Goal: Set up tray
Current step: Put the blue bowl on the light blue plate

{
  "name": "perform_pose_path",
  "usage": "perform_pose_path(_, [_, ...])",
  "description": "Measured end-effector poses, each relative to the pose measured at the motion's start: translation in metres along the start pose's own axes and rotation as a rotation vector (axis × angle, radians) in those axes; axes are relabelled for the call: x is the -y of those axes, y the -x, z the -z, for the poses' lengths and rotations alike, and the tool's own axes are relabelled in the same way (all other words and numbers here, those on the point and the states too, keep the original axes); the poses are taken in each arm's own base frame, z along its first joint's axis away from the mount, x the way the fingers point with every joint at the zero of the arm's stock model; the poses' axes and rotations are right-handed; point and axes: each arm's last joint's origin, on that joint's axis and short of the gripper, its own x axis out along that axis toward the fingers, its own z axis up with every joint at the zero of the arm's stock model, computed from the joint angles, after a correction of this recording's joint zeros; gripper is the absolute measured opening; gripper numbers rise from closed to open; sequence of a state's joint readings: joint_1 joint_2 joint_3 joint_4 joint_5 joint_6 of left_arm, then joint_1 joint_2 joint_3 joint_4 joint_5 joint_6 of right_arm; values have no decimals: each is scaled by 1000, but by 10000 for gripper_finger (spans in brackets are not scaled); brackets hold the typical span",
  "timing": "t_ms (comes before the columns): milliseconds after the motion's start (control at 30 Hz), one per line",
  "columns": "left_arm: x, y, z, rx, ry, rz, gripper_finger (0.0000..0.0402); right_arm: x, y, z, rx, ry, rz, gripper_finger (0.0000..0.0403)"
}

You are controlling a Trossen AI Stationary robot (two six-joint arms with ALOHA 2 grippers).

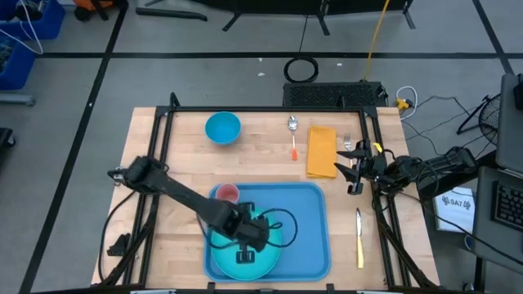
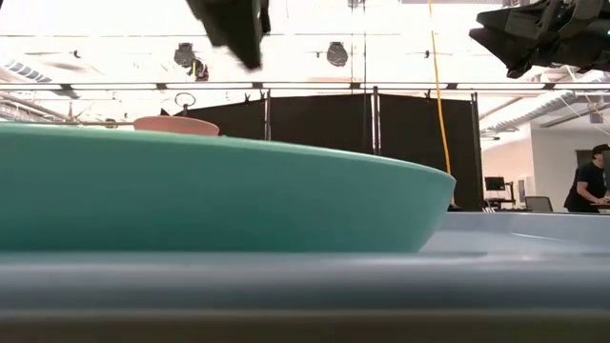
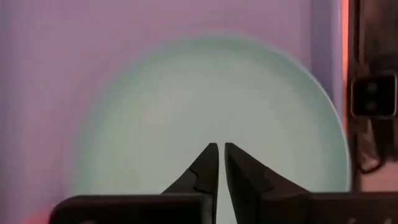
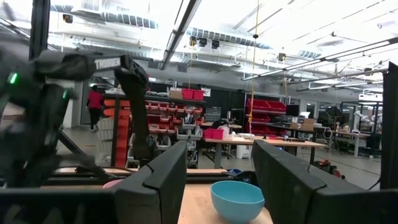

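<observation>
The light-blue tray (image 1: 315,233) lies at the table's near middle, and its rim (image 2: 305,281) fills the bottom of the low view. A round teal plate (image 1: 225,255) (image 2: 219,191) (image 3: 211,99) rests flat on the tray's left half. A pink cup (image 1: 226,193) (image 2: 176,125) stands at the tray's far left corner. My left gripper (image 1: 245,255) (image 3: 221,148) hangs shut above the middle of the plate, pointing down and clear of it (image 2: 233,29). My right gripper (image 1: 354,170) (image 4: 219,158) is open and level in the air over the table's right edge, empty.
At the far side lie a blue bowl (image 1: 222,127) (image 4: 236,199), an orange-handled spoon (image 1: 292,151), a yellow-orange napkin (image 1: 321,151) and a fork (image 1: 347,140). A yellow-handled knife (image 1: 358,237) lies right of the tray. A person (image 2: 589,181) is far behind the table.
</observation>
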State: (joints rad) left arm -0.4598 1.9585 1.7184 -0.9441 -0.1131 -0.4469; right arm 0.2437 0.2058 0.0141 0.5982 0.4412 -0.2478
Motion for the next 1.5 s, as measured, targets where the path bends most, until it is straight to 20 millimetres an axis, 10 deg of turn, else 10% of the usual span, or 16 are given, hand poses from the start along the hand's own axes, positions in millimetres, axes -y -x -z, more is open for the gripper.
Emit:
perform_pose_path(200, [-57,72,13,48,18,-442,21,0,0,1,-6,3,-1,173])
perform_pose_path(533, [-238,151,60,21,652,-598,23,0,0,1,-6,14,1,173])
perform_pose_path(867, [-349,130,125,89,1044,-361,29,0,0,1,-9,45,10,173])
perform_pose_path(1500, [-404,71,158,-149,1221,-361,143,2,0,2,-37,86,79,173])
